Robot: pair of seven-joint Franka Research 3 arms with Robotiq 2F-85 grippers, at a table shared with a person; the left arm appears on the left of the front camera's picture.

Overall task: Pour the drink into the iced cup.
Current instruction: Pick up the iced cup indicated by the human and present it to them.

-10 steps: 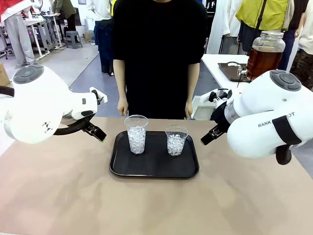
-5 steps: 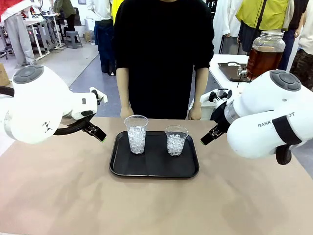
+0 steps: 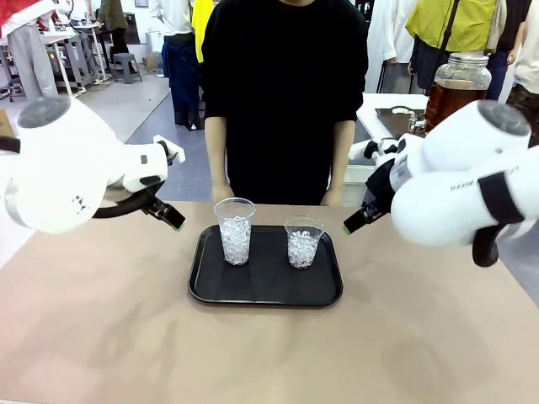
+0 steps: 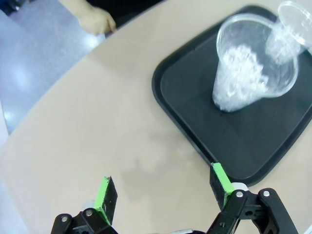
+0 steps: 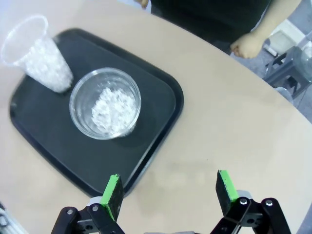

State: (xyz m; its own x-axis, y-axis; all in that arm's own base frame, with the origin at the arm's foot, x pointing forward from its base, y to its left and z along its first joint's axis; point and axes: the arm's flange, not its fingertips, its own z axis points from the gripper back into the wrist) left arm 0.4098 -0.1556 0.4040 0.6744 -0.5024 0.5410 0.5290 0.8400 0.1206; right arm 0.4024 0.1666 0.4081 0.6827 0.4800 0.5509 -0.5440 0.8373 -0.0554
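Two clear plastic cups of ice stand on a black tray (image 3: 265, 295): a taller cup (image 3: 235, 231) on the left and a shorter cup (image 3: 304, 241) on the right. My left gripper (image 3: 173, 217) hovers left of the tray, open and holding nothing. In the left wrist view the left gripper (image 4: 163, 183) hangs over bare table beside the tray's edge (image 4: 195, 122), the taller cup (image 4: 248, 83) ahead. My right gripper (image 3: 352, 223) hovers right of the tray, open. In the right wrist view the right gripper (image 5: 169, 185) is over bare table beside the tray's corner, near the shorter cup (image 5: 106, 105).
A person in black stands at the far edge, one hand (image 4: 97, 19) and the other hand (image 5: 248, 46) by the table rim. A glass dispenser jar of brown drink (image 3: 457, 88) sits on a side table at the back right. The tan tabletop (image 3: 269, 353) in front is open.
Both arms have lifted slightly, their grippers a little higher beside the tray. The person has only swayed slightly. The cups and tray stay put.
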